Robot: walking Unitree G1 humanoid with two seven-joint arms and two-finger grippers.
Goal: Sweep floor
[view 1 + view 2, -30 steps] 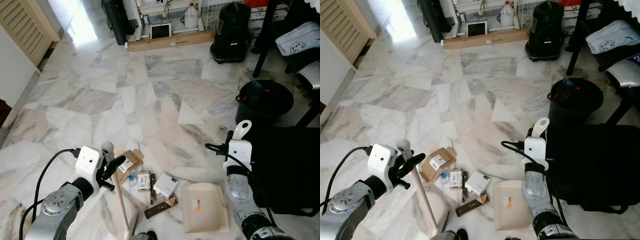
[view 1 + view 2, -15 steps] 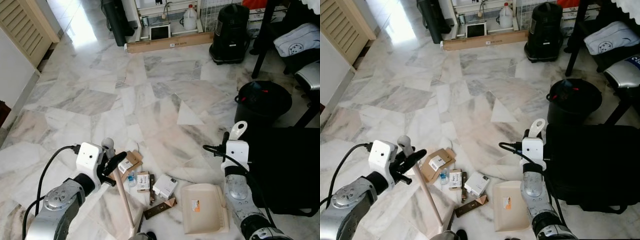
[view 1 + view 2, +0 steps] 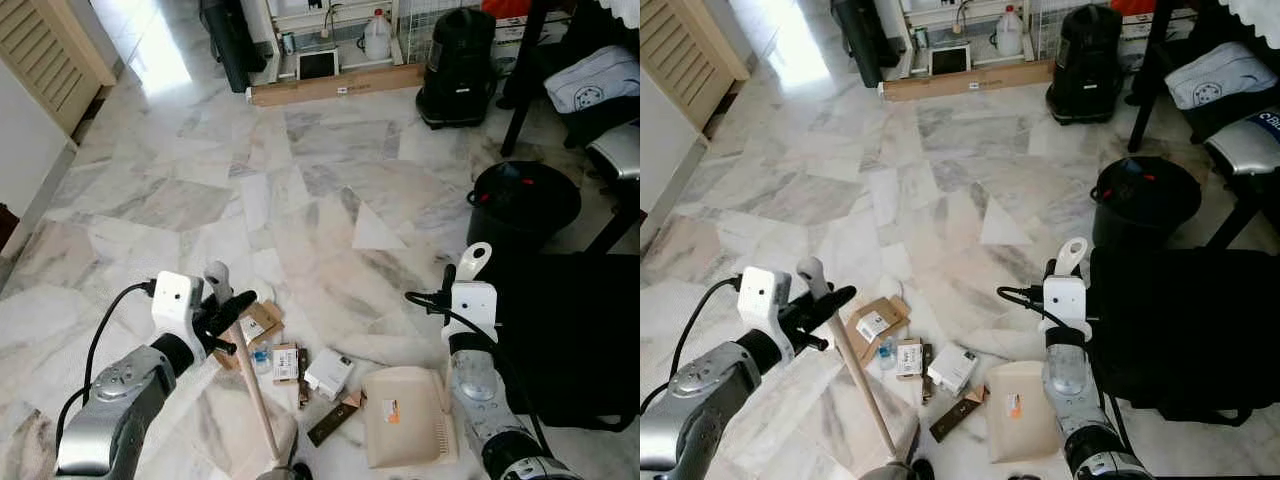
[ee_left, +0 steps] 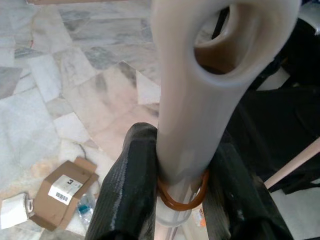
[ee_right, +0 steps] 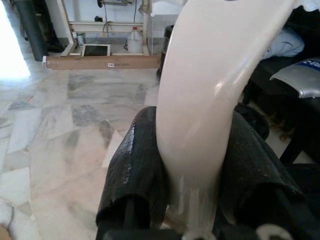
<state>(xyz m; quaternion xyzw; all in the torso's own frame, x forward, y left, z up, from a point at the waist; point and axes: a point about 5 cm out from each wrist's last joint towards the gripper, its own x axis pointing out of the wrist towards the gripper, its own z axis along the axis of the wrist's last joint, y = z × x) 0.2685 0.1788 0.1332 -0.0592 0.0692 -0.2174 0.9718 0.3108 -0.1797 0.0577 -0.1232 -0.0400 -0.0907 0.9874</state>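
My left gripper [image 3: 232,312] is shut on the broom handle [image 3: 252,380], a wooden stick with a grey plastic top [image 4: 200,95] that slants down toward my feet. My right gripper [image 3: 452,285] is shut on the upright cream handle [image 5: 200,115] of the dustpan [image 3: 405,415], whose pan lies flat on the marble floor. Litter lies between them: a flat cardboard box [image 3: 258,322], a small bottle [image 3: 262,356], a small carton [image 3: 287,362], a white box [image 3: 330,373] and a brown strip [image 3: 333,424] at the pan's left edge.
A black bin [image 3: 525,200] and a black bag [image 3: 575,335] stand close on the right. Farther back are a black vacuum cleaner [image 3: 462,65], a long cardboard box [image 3: 340,82], a chair with a bag [image 3: 600,80] and a louvred door [image 3: 50,45] at the left.
The broom's lower end has swung right, toward the dustpan. The brown strip has turned and slid right against the pan's edge. My left gripper has shifted slightly forward; the right arm holds still.
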